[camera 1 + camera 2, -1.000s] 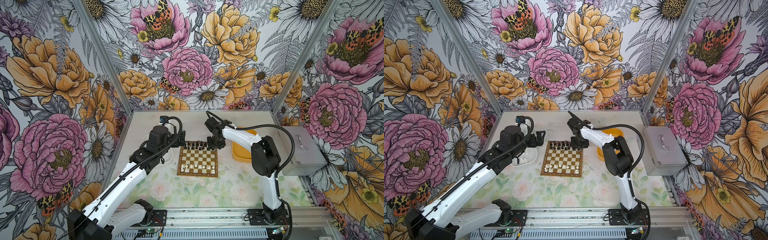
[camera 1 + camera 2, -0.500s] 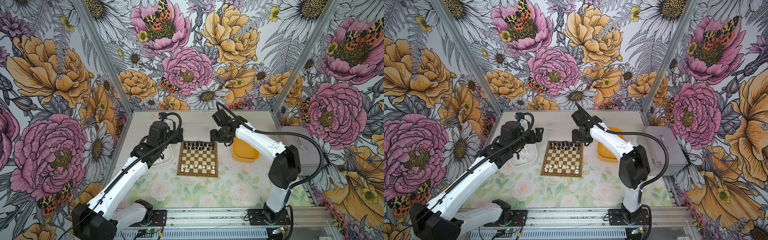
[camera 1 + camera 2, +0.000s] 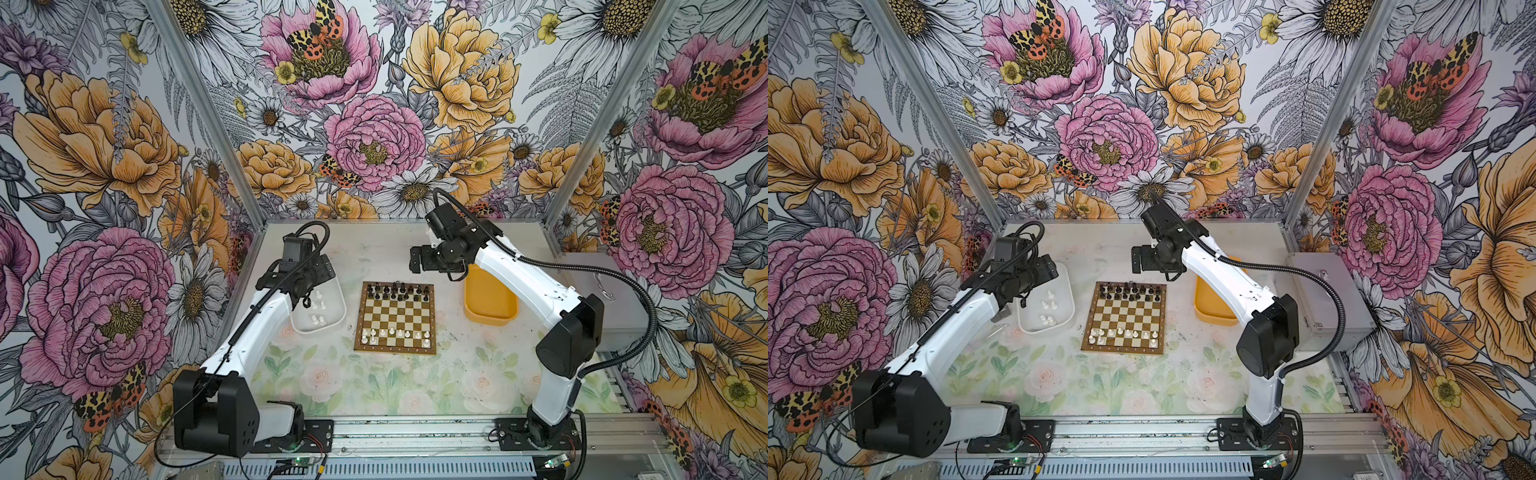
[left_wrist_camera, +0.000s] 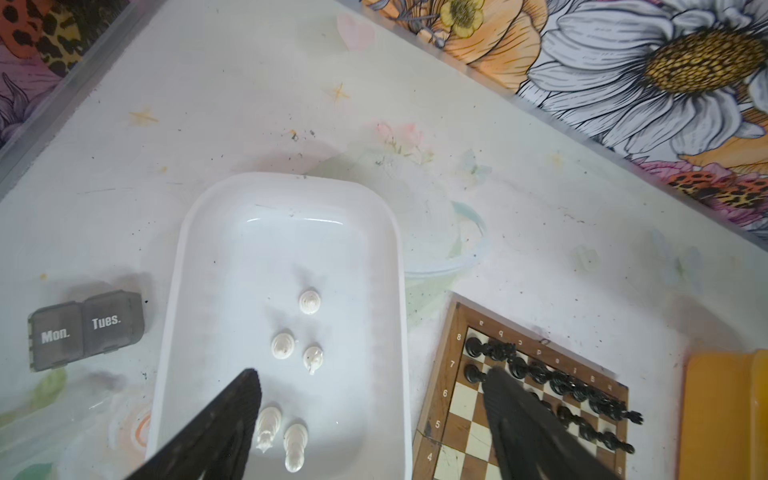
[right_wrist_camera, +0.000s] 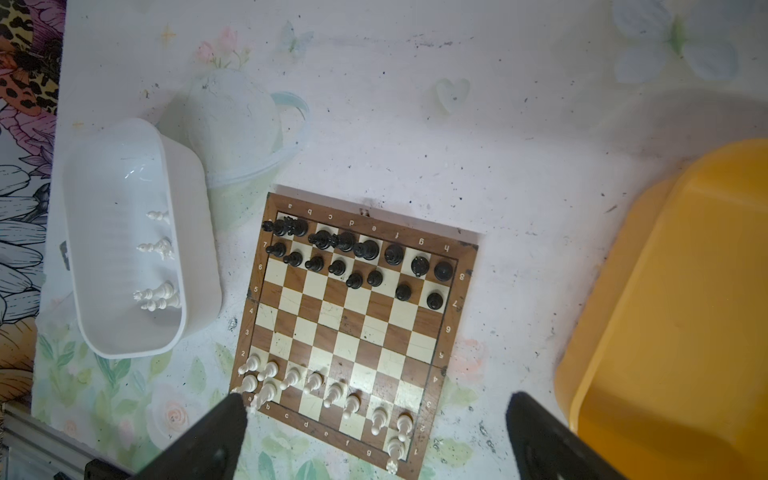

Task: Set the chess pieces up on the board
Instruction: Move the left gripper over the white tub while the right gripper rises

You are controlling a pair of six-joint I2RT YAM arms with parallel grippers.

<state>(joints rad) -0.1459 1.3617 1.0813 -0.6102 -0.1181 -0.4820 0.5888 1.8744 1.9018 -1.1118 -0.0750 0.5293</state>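
Five white chess pieces [image 4: 284, 345] sit in white tray [image 4: 174, 291], left of board [image 3: 398, 318] mid-counter [image 3: 457, 374]. Black pieces [image 5: 353, 253] fill board's two far rows; white ones partly fill near rows. Left pincer [image 4: 370, 374] over white tray, released, empty. Right pincer [image 5: 378, 399] released wide, empty, hanging past board's far edge near yellow tray [image 3: 490, 303].

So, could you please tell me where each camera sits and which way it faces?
Both top views: high in front, looking down at the board; left arm and right arm show.
Left wrist: above the white tray, looking down; open left hand shows.
Right wrist: raised near the board, looking down; open right hand shows.
Shared: both wrist views show board, white tray and yellow tray.
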